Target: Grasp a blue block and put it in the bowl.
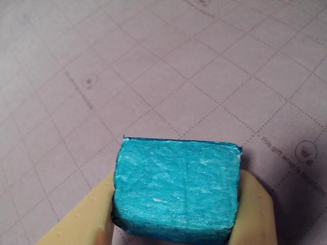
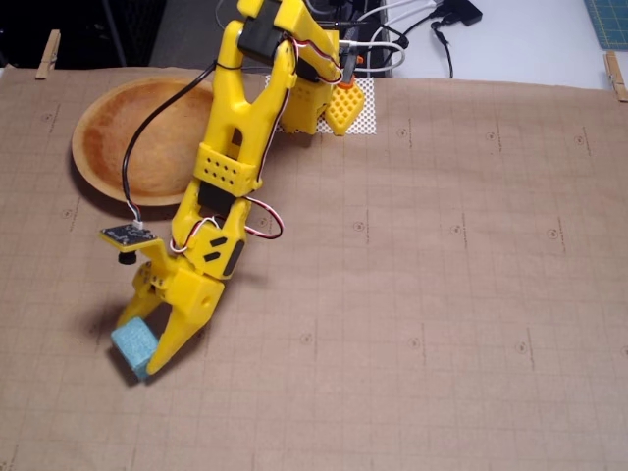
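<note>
The blue block (image 1: 176,189), a small teal-blue foam cuboid, fills the lower middle of the wrist view between two yellow fingers (image 1: 258,209). In the fixed view it (image 2: 133,347) sits at the lower left, low over or on the brown paper. My gripper (image 2: 147,334) is shut on it, one finger on each side. The bowl (image 2: 123,137), wide, shallow and wooden, lies at the upper left in the fixed view, behind my arm. It is empty as far as it shows. The bowl is out of the wrist view.
Brown gridded wrapping paper (image 2: 442,294) covers the table, held by wooden clips (image 2: 47,54) at its far edge. The arm's yellow base (image 2: 329,103) stands at the top middle, with cables (image 2: 412,29) behind it. A white mesh pad (image 2: 365,108) lies beside the base.
</note>
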Controlling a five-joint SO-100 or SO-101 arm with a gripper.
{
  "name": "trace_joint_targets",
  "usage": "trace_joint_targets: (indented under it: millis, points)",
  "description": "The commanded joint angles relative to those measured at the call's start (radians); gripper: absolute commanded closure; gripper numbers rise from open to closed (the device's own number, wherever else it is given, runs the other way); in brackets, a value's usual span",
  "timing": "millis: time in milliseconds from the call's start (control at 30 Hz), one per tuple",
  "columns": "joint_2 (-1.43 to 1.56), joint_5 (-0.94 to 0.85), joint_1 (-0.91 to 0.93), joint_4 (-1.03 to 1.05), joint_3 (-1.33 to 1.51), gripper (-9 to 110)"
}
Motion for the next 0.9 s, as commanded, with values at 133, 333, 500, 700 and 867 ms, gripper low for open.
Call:
trace_joint_targets:
  millis: [133,333,500,700,867]
  points:
    - [0.023,-0.003,-0.021,-0.005,-0.015,98]
    - [0.026,-0.003,-0.021,-0.006,-0.015,105]
    - [0.072,-0.003,-0.021,-0.006,-0.002,105]
    - [0.196,-0.003,-0.046,0.005,0.041,105]
    - [0.364,-0.003,-0.1,0.006,0.112,105]
